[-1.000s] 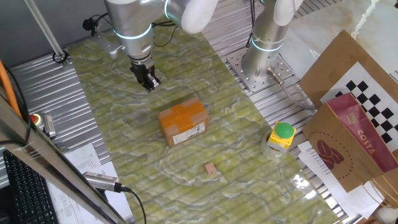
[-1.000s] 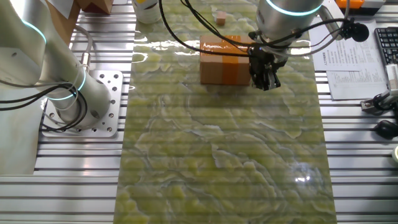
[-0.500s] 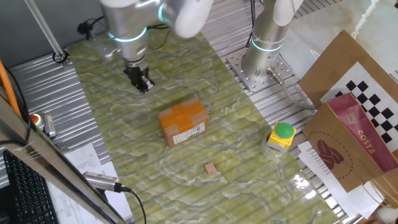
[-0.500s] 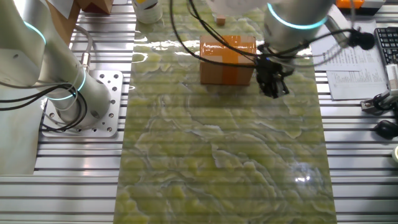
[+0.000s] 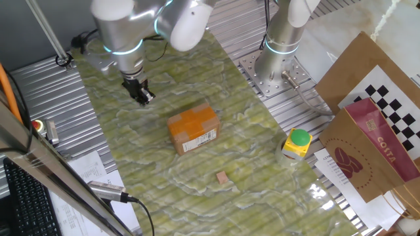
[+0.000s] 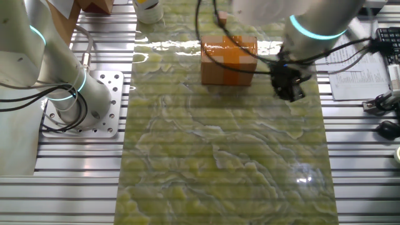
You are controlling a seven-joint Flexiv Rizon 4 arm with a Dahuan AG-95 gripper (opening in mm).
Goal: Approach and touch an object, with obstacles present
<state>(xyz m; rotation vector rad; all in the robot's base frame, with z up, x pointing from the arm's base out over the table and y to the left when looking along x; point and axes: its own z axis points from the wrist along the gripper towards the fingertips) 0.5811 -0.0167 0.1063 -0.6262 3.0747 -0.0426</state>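
A cardboard box (image 5: pixel 192 128) wrapped in orange tape lies in the middle of the green mat; it also shows in the other fixed view (image 6: pixel 229 60). A small tan wooden block (image 5: pixel 222 177) lies nearer the mat's front, seen at the far edge in the other view (image 6: pixel 220 19). My gripper (image 5: pixel 141 97) hangs well above the mat, left of and behind the box, fingers close together and empty. In the other view the gripper (image 6: pixel 289 92) is right of the box, apart from it.
A yellow box with a green button (image 5: pixel 296 143) sits at the mat's right edge. A second arm's base (image 5: pixel 275 62) stands behind the mat. Paper bags (image 5: pixel 374 131) are at the right. Papers and cables (image 6: pixel 350 69) lie beside the mat.
My gripper has moved steadily away from the box toward the mat's side edge, coming down a little. The box and block have not moved.
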